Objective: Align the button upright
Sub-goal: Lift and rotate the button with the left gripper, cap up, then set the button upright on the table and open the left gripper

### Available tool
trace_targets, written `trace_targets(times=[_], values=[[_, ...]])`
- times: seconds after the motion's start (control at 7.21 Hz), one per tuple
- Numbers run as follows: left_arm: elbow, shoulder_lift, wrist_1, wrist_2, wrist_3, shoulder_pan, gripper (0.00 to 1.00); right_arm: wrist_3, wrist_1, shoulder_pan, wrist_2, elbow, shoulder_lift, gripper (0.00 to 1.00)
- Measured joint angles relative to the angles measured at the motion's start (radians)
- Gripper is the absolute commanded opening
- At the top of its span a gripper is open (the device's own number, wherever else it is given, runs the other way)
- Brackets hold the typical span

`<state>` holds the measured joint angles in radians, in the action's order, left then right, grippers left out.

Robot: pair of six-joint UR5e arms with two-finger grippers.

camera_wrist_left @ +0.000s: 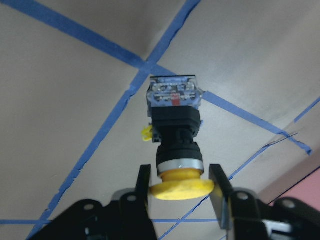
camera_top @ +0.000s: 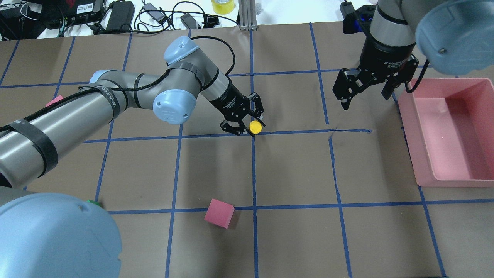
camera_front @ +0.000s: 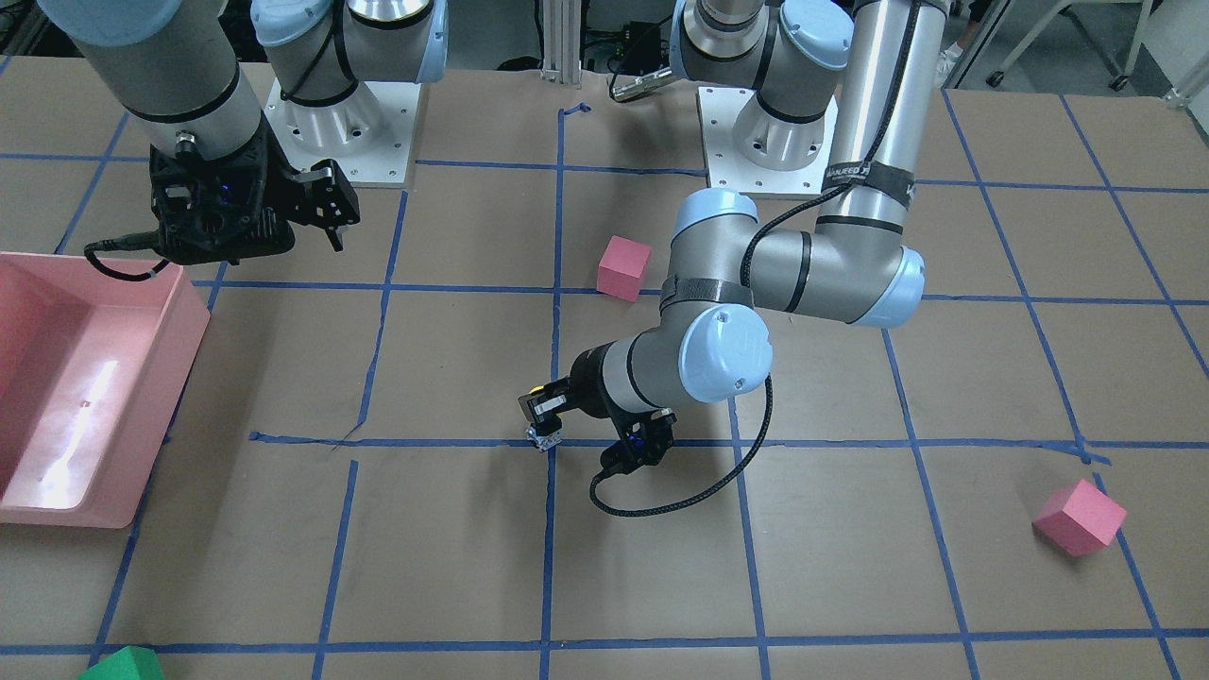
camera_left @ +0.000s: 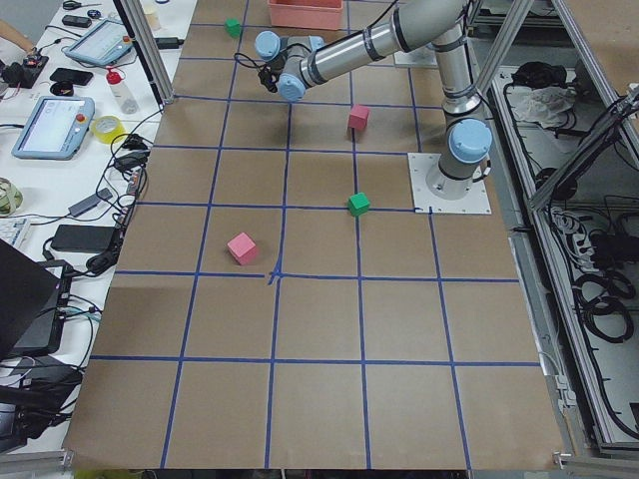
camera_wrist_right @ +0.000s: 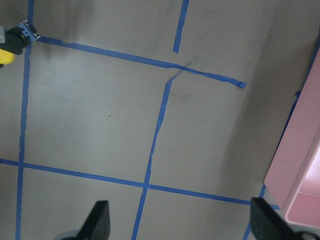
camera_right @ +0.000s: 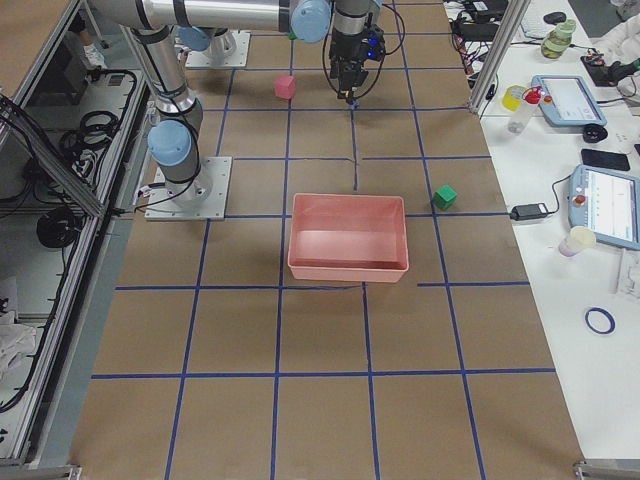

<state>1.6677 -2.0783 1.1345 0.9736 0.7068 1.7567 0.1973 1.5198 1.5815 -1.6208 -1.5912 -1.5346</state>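
Observation:
The button [camera_wrist_left: 175, 117] has a round yellow cap [camera_top: 255, 126], a black collar and a silvery base block [camera_front: 545, 437]. My left gripper [camera_top: 251, 125] is shut on the cap from both sides, as the left wrist view [camera_wrist_left: 181, 189] shows. The button hangs cap up and base down over a blue tape crossing. I cannot tell whether the base touches the table. My right gripper [camera_top: 364, 98] is open and empty, well above the table near the pink bin; its fingertips [camera_wrist_right: 100, 222] stand wide apart.
A pink bin [camera_top: 426, 146] stands at the table's right side. One pink cube [camera_top: 219, 213] lies near the robot's base and another [camera_front: 1079, 517] at the far left. A green cube [camera_front: 123, 664] sits at the far edge. Blue tape lines grid the brown table.

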Motion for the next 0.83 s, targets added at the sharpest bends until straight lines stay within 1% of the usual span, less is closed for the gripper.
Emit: trace_targets(times=[0.14,0.28,0.42,0.83], values=[[0.0,-0.003,0.001,0.001,0.001,0.0,0.67,-0.005,-0.001,0.001,-0.001,-0.001,0.0,1.0],[0.001,-0.006,0.002,0.001,0.002,0.0,0.85,-0.022,-0.002,0.002,0.005,-0.001,0.0,1.0],[0.002,-0.01,0.002,0.002,0.004,0.0,0.88,-0.04,-0.002,0.003,0.008,-0.001,0.001,1.0],[-0.005,-0.007,0.002,0.003,0.008,-0.004,0.92,-0.046,0.002,0.004,0.005,-0.003,0.003,1.0]])
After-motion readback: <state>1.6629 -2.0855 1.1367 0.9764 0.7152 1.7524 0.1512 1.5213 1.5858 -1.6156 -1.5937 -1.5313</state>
